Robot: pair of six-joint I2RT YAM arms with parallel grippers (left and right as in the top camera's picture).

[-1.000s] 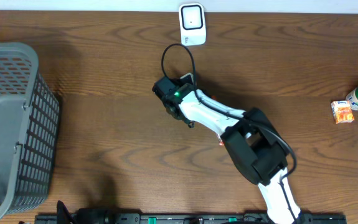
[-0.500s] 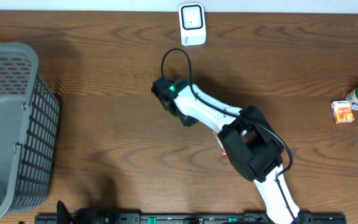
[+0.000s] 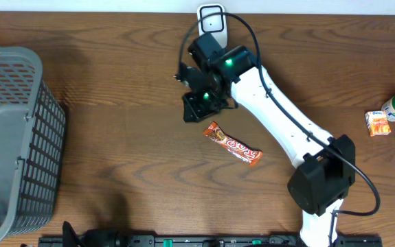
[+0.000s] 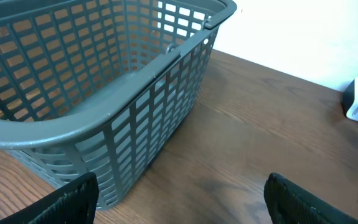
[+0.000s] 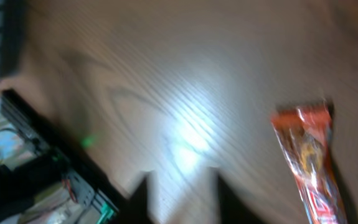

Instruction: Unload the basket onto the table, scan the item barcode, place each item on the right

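**Counter**: brown wood; it carries everything noted below.

**Basket**: grey, at the left edge, well apart from the work. The left claw faces it with its fingers spread wide and nothing between them.

**Right arm**: reaches diagonally from the near right edge to the far middle of the counter.

**Right claw**: the wrist view is blurred. Two dark fingers show there with bare counter in the gap, so the claw is released and holds nothing.

**Bar**: the item to be scanned.
- It has an orange-red wrapper and lies flat near the middle of the counter, free of any grip.
- From above, its long axis runs diagonally. One end is just beside the right claw and the other points away toward the robot's side and to the right.
- In the wrist view it lies to the right of the fingers, not between them.

**Scanner**: white, at the far edge, just beyond the right claw. The claw stands between scanner and bar.

**Assessment:**
- The right arm is much the nearer; the left is well apart, by the basket.
- A pick would need the right claw brought back over the bar's middle and turned so the fingers close across its narrow width, not along its length.
- No barcode can be made out on the upper face, so I cannot tell which side carries it.
- Scan not yet done.
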